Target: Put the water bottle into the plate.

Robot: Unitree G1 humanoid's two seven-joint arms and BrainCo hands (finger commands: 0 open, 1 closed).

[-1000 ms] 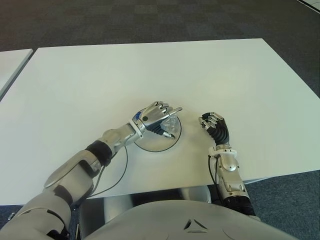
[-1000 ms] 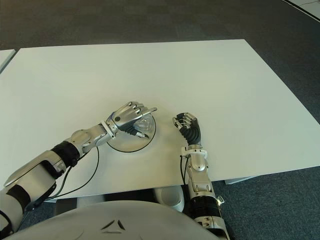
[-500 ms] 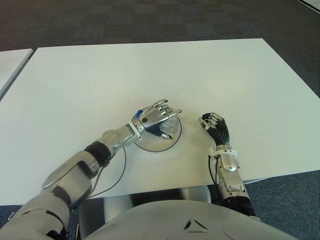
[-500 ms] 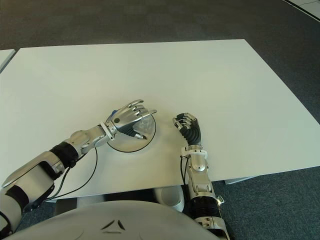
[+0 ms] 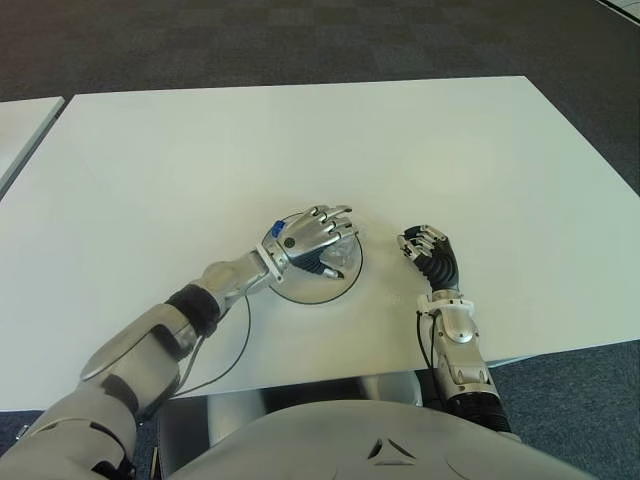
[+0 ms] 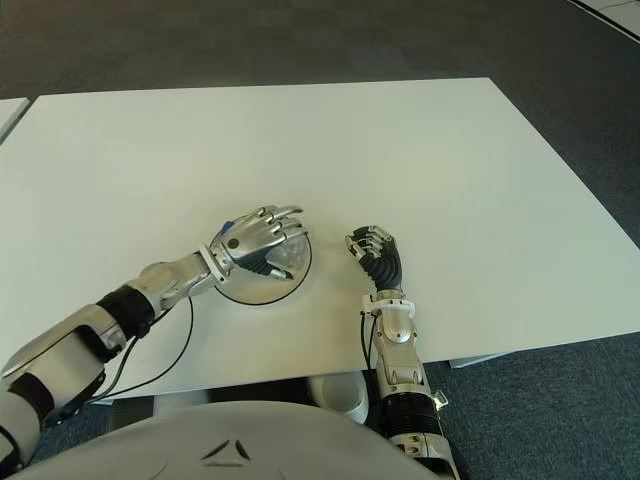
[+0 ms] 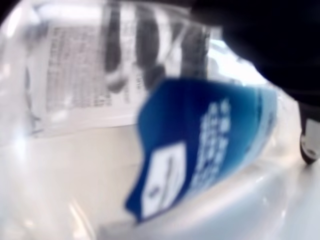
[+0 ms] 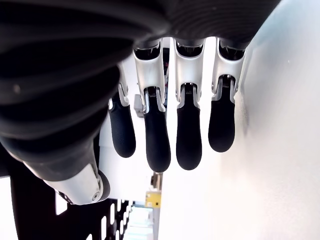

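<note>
the left robot hand (image 5: 312,240) has spread its fingers over the bottle (image 7: 150,130) now lying in the plate (image 5: 300,290), looking placed, while the right robot hand (image 5: 428,248) stays curled and empty beside it.

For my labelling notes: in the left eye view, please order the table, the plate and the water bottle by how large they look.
1. Table, by far the largest.
2. Plate.
3. Water bottle, smallest, but the left hand covers most of it, so its full size is unsure.
</note>
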